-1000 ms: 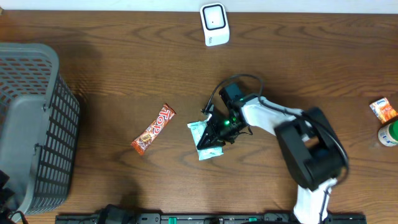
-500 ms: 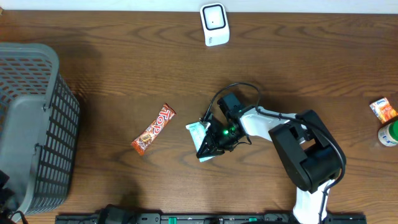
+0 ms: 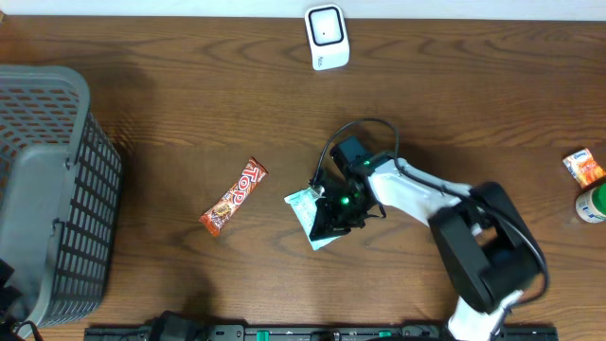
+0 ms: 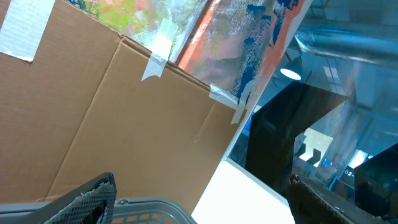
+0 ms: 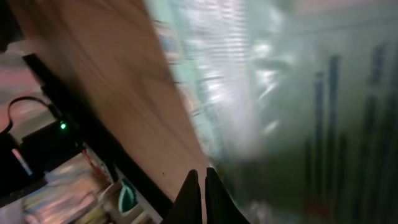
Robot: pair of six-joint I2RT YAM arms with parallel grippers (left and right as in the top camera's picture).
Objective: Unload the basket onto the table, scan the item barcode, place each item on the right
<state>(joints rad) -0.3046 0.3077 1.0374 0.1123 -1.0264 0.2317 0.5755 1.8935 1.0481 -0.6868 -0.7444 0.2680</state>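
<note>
Overhead, the right claw [image 3: 331,210] is shown resting on a pale green packet [image 3: 303,202] near the middle of the wooden table [image 3: 170,104]. Its fingertips [image 5: 189,190] are pressed together; whether the packet's film is pinched between them cannot be told. Bare wood is seen on every side of this claw. A white scanner [image 3: 327,36] is stood well beyond it at the far edge. A candy bar [image 3: 234,196] is laid to its left, with a grey basket [image 3: 47,189] further left at the table's edge. A small orange packet [image 3: 583,167] and a green and white container [image 3: 594,202] are set far to its right, at the edge. The left claw [image 4: 200,183] is held wide apart, with nothing between its fingers.
</note>
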